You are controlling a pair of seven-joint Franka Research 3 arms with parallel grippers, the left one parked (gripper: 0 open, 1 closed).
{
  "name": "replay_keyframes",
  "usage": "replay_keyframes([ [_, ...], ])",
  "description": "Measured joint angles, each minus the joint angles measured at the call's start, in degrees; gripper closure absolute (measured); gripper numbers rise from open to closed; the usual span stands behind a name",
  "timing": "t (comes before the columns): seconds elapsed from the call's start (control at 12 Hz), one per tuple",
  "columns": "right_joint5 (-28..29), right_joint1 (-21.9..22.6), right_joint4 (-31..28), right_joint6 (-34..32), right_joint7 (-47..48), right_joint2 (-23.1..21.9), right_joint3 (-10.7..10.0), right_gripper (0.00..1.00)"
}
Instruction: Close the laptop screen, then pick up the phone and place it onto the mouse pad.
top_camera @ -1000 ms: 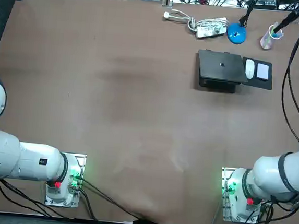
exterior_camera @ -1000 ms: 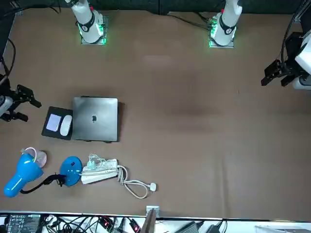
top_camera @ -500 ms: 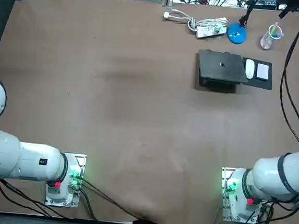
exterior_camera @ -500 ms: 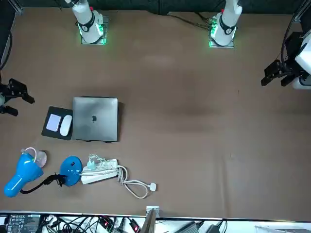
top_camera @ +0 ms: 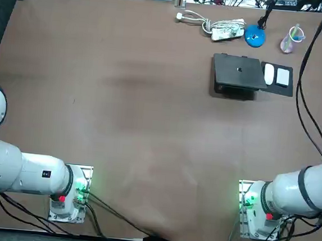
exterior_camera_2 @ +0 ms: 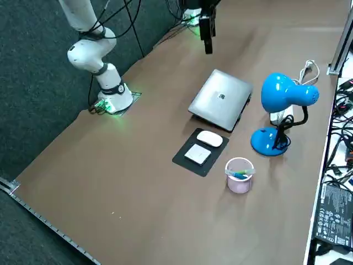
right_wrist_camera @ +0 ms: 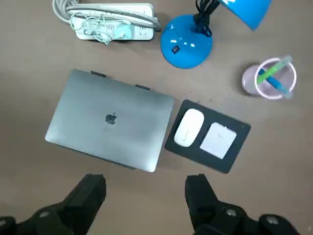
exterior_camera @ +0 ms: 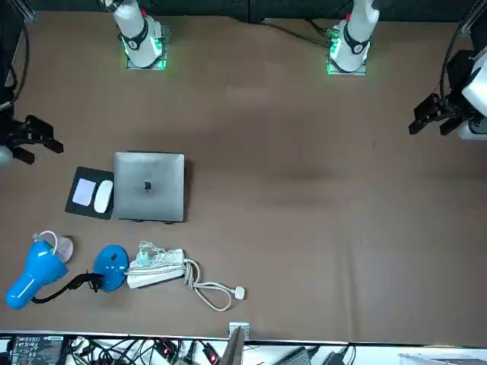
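The laptop (right_wrist_camera: 110,122) lies shut, so that step looks done. Beside it, the phone (right_wrist_camera: 217,140) rests on the pad (top_camera: 276,90) next to the mouse (right_wrist_camera: 188,127). My hand (right_wrist_camera: 145,185) hovers above, fingers apart and empty, since I judge nothing is left to carry.

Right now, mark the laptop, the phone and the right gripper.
laptop (right_wrist_camera: 110,120): right wrist view, middle of its shut lid.
phone (right_wrist_camera: 217,139): right wrist view, middle of its top.
right gripper (right_wrist_camera: 146,195): right wrist view, midway between open fingers, near the laptop.
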Motion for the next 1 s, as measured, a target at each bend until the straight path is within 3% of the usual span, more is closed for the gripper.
replay_keyframes([
  [0.42,-2.8,2.2,-0.8,-2.8,9.2,-3.2,0.0,0.0],
  [1.0,-6.1,4.4,-15.4,-3.2,15.7,-17.2,0.1,0.0],
])
